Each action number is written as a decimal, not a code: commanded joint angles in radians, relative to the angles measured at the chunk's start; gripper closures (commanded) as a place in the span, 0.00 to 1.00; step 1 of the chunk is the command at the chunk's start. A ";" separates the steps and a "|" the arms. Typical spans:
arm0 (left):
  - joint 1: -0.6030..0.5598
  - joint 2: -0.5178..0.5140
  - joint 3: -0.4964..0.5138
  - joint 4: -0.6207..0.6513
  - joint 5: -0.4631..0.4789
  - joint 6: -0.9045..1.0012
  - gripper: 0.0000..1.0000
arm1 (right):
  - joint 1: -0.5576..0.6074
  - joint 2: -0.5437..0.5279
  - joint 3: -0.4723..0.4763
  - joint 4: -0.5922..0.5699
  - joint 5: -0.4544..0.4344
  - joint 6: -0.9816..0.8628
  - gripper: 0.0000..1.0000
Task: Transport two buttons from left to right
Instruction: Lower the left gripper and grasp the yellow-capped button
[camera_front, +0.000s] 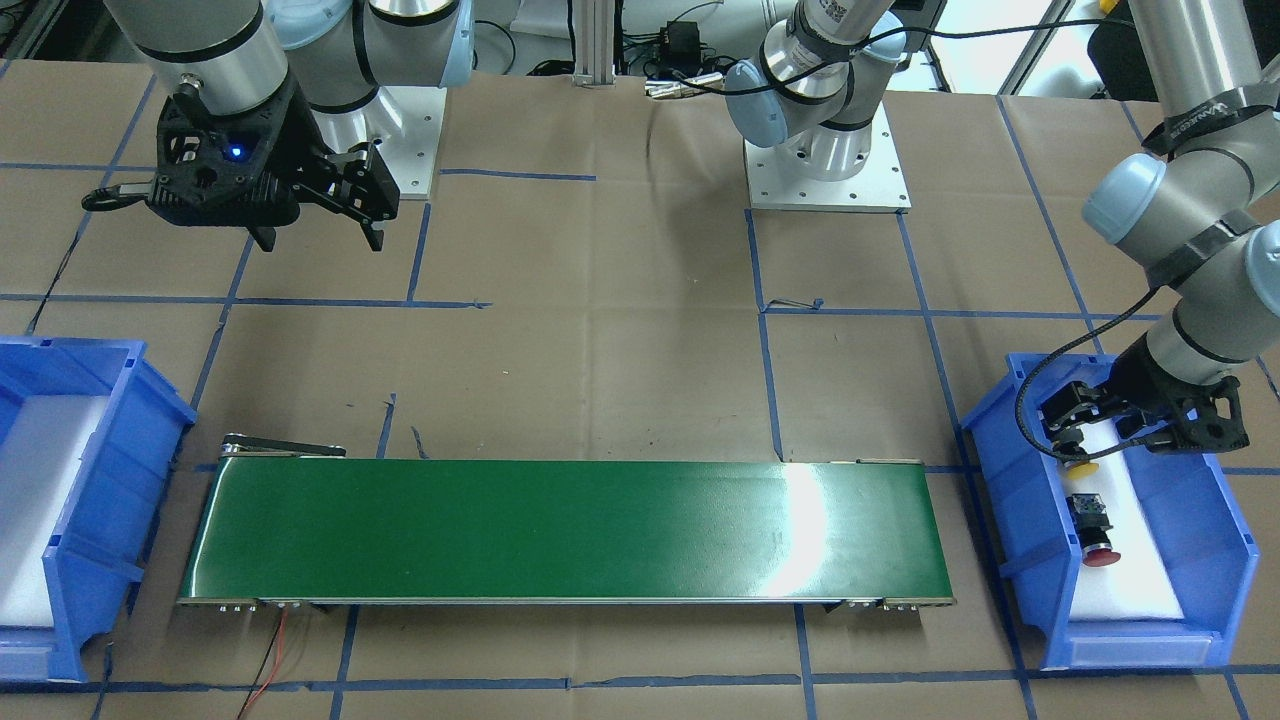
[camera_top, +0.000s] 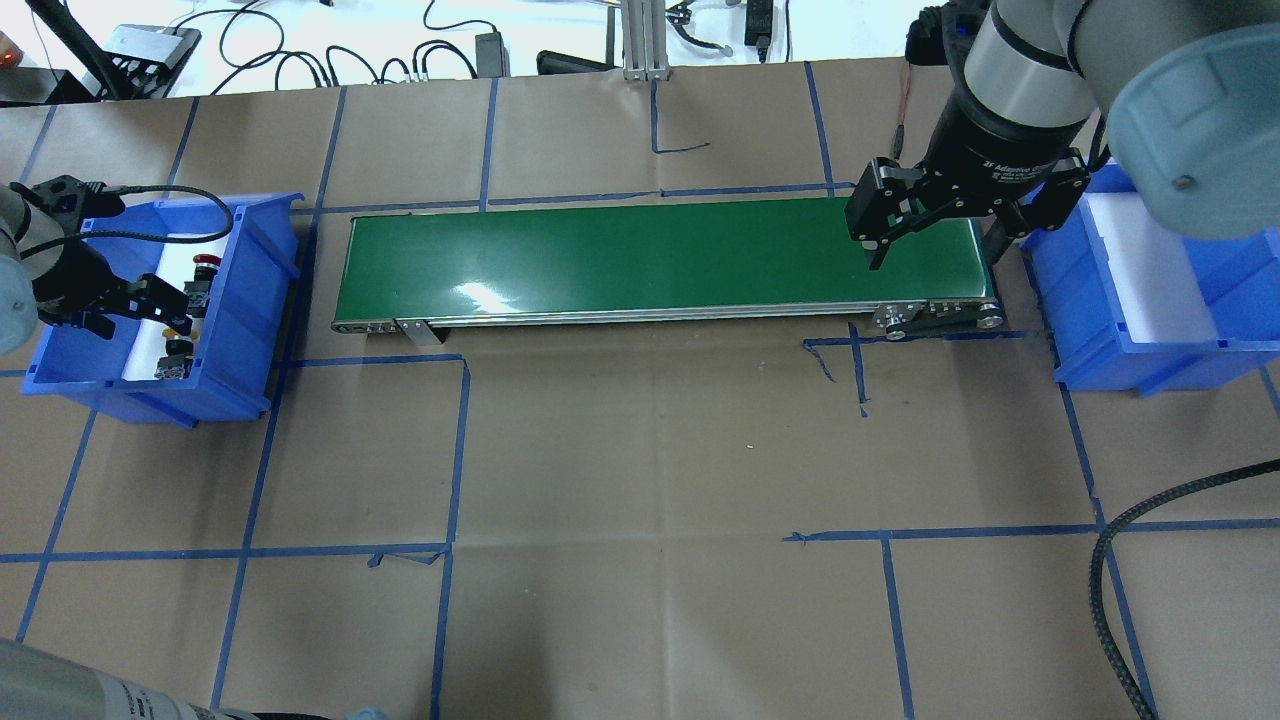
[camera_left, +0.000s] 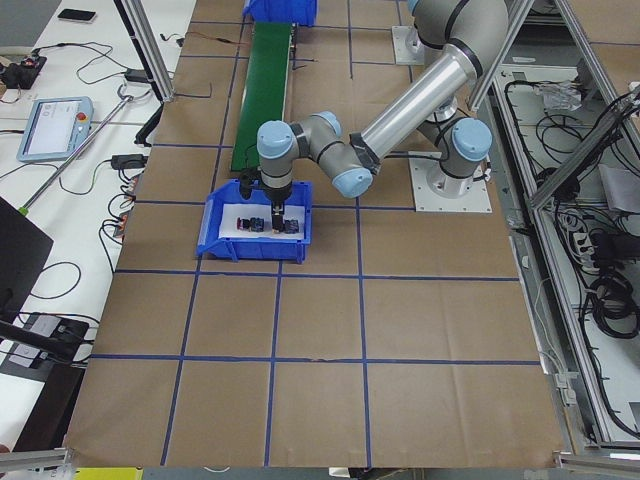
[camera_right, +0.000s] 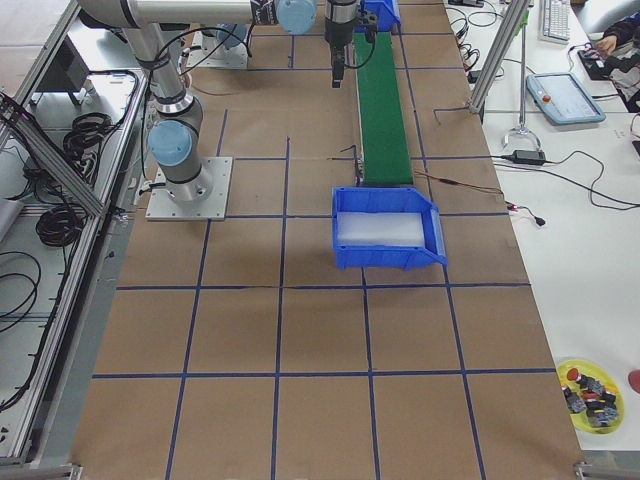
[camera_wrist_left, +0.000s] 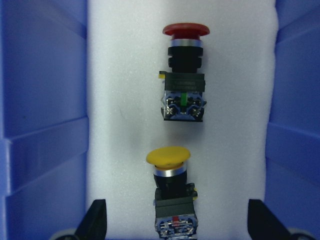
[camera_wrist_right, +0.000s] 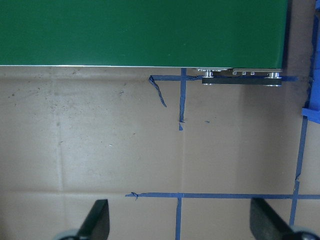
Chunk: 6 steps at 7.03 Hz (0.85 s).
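Observation:
Two buttons lie on white foam in the left blue bin (camera_wrist_left: 45, 125). The yellow-capped button (camera_wrist_left: 168, 195) is nearer my left gripper (camera_wrist_left: 177, 222), whose open fingers (camera_wrist_left: 95, 220) stand on either side of it without touching. The red-capped button (camera_wrist_left: 183, 75) lies just beyond it. In the front-facing view the left gripper (camera_front: 1112, 437) hangs low over the yellow button (camera_front: 1083, 467), with the red button (camera_front: 1093, 530) beside it. My right gripper (camera_top: 935, 245) is open and empty above the table beside the right end of the green conveyor (camera_top: 650, 255).
The right blue bin (camera_top: 1090, 330) holds only white foam and stands beyond the conveyor's right end. The conveyor belt (camera_front: 560, 530) carries nothing. A yellow dish with several spare parts (camera_right: 588, 385) sits on a side table. Blue tape lines cross the brown paper.

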<state>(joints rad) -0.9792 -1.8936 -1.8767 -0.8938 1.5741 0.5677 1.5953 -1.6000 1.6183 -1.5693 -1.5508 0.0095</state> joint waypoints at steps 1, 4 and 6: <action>0.005 -0.065 -0.033 0.096 0.001 0.001 0.00 | 0.000 0.000 0.000 0.000 0.000 0.000 0.00; 0.002 -0.073 -0.032 0.107 0.001 0.000 0.04 | 0.000 0.000 0.000 0.000 0.000 0.001 0.00; 0.000 -0.067 -0.021 0.102 0.003 -0.006 0.69 | 0.000 0.002 0.002 0.000 0.000 0.001 0.00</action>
<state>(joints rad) -0.9781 -1.9629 -1.9049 -0.7884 1.5754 0.5659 1.5953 -1.5989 1.6194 -1.5693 -1.5509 0.0106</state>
